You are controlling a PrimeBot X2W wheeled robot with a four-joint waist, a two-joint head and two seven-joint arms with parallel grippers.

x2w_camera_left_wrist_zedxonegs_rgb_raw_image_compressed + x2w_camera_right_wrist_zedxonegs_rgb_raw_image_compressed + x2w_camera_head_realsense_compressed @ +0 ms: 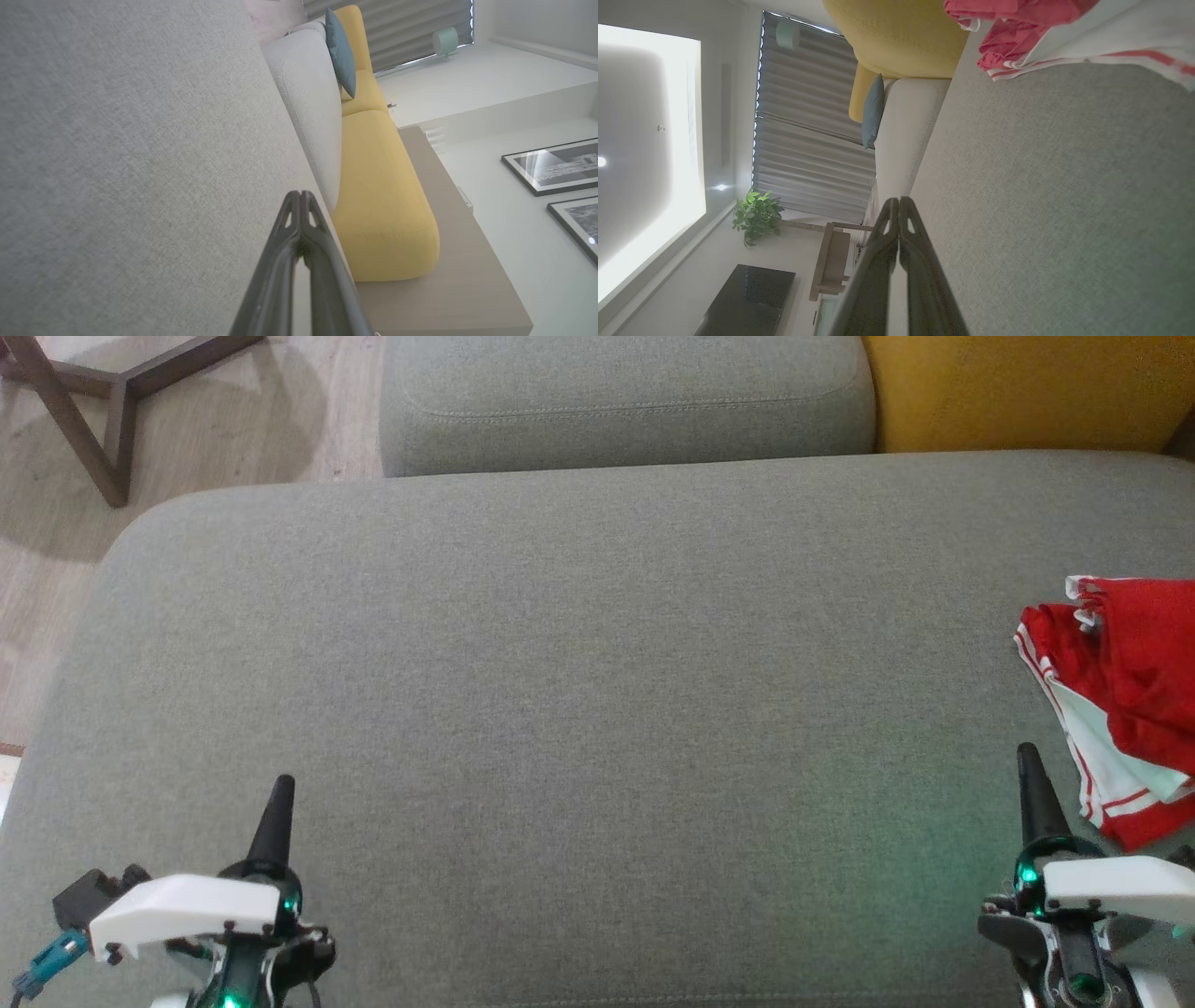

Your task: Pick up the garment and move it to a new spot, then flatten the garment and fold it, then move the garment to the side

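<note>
A red garment (1120, 691) with white stripes and a white panel lies loosely folded at the right edge of the grey cushion (579, 691). The right wrist view catches the garment (1017, 42) near its top edge. My right gripper (1027, 756) hovers at the lower right, just left of the garment's near corner, shut with nothing in it; its tips (899, 203) meet. At the lower left my left gripper (283, 787) is also shut and empty, far from the garment, tips (299, 196) pressed together.
A second grey cushion (625, 401) and a yellow cushion (1027, 392) sit behind the seat. A dark wooden table leg (93, 420) stands on the pale floor at the upper left. The seat's broad middle is bare fabric.
</note>
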